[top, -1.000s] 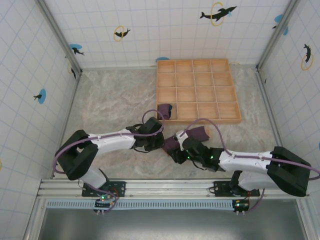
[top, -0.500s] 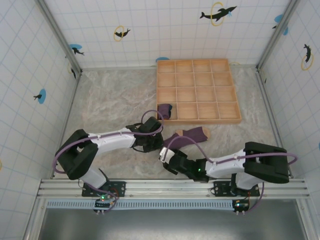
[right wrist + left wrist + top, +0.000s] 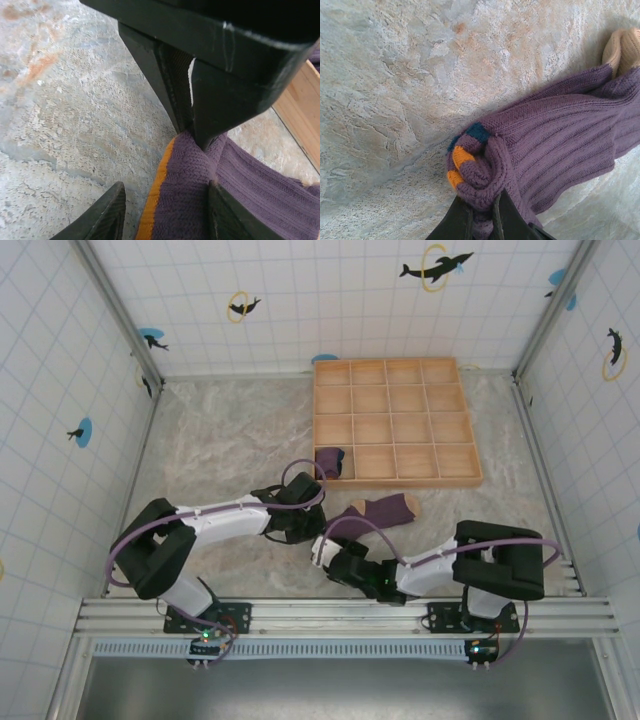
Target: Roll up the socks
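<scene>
Rolling the ribbed purple knit sock (image 3: 560, 145), orange-striped: pin curled cuff (image 3: 480, 175) in clamped left gripper (image 3: 482, 220), close parted right gripper (image 3: 167, 200) squarely across it, turn evenly.

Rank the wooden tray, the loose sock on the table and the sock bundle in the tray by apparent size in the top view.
1. wooden tray, by far the largest.
2. loose sock, stretched out on the table in front of the tray.
3. sock bundle, smallest, sitting in the tray's near-left corner compartment.
</scene>
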